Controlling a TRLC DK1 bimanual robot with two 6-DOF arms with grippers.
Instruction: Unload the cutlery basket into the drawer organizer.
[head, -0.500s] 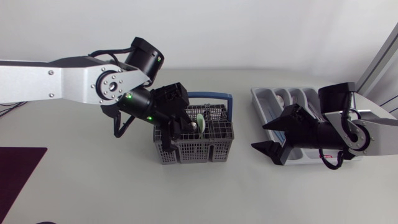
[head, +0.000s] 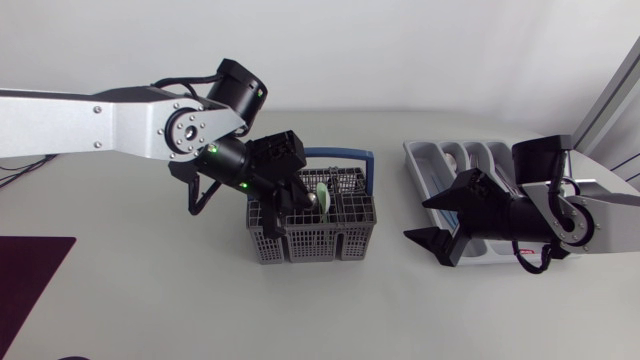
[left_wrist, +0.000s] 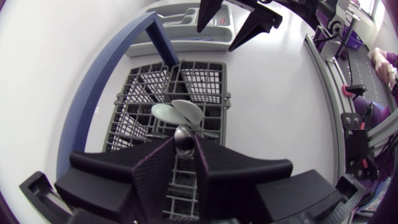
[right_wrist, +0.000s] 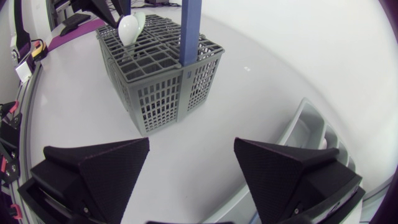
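The grey cutlery basket (head: 312, 228) with a blue handle (head: 352, 156) stands mid-table. My left gripper (head: 291, 204) is down in its left side. In the left wrist view that gripper (left_wrist: 183, 145) is shut on the rounded end of a steel cutlery piece (left_wrist: 182, 132), just in front of two pale green spoons (left_wrist: 180, 112) standing in the basket (left_wrist: 198, 79). The grey drawer organizer (head: 432, 160) lies at the right. My right gripper (head: 446, 221) hovers open and holds nothing at the organizer's left front; its wrist view shows the gripper (right_wrist: 191, 147) facing the basket (right_wrist: 163, 67).
A dark purple mat (head: 28, 282) lies at the table's front left corner. Bare table lies between the basket and the organizer (right_wrist: 309, 126), and in front of both. My left arm's silver link (head: 90, 122) spans the table's left side.
My left arm's upper links have shifted slightly up and to the right, while its gripper stays in the basket. The right arm has not moved.
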